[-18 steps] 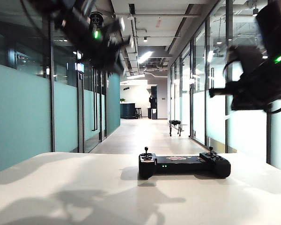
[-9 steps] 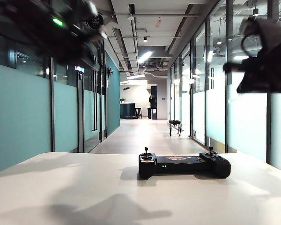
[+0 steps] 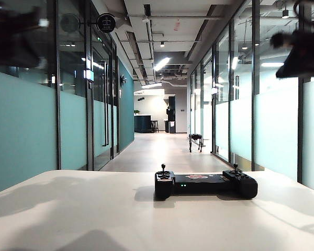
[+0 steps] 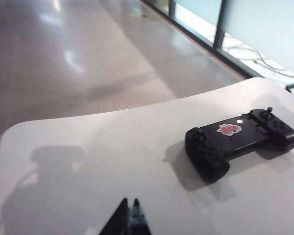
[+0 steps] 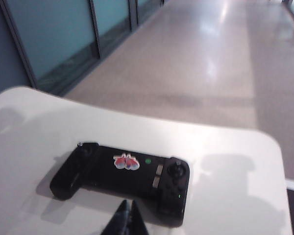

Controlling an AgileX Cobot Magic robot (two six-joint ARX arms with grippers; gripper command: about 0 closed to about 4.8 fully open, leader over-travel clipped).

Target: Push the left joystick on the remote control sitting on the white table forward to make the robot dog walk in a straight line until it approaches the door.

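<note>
Two grippers hang high above the remote control (image 3: pixel 205 185), well apart from it and to either side. The left gripper (image 4: pixel 129 219) has its fingertips pressed together with nothing between them; the right gripper (image 5: pixel 123 216) likewise has its jaws together and empty. In the exterior view each arm is only a dark blur at an upper corner, so both have pulled clear of the controller's sticks.

That remote control lies flat on the white table (image 3: pixel 68 209), toward the far edge that faces the corridor, with its pinkish mark up and a small green light lit on the side facing the exterior camera. The left joystick (image 3: pixel 163 168) stands upright on the controller's left handle, untouched by anything, which in my judgement means no walking command is being given at this instant. The other stick (image 3: pixel 235 167) rises from the opposite handle.

Beyond the remote control, well down the corridor and near the glass wall on the right, stands the robot dog (image 3: pixel 195 141), small and dark. It looks far advanced along the hallway, so the walk seems largely done, though which door is the goal I cannot tell.

No containers are in view.
</note>
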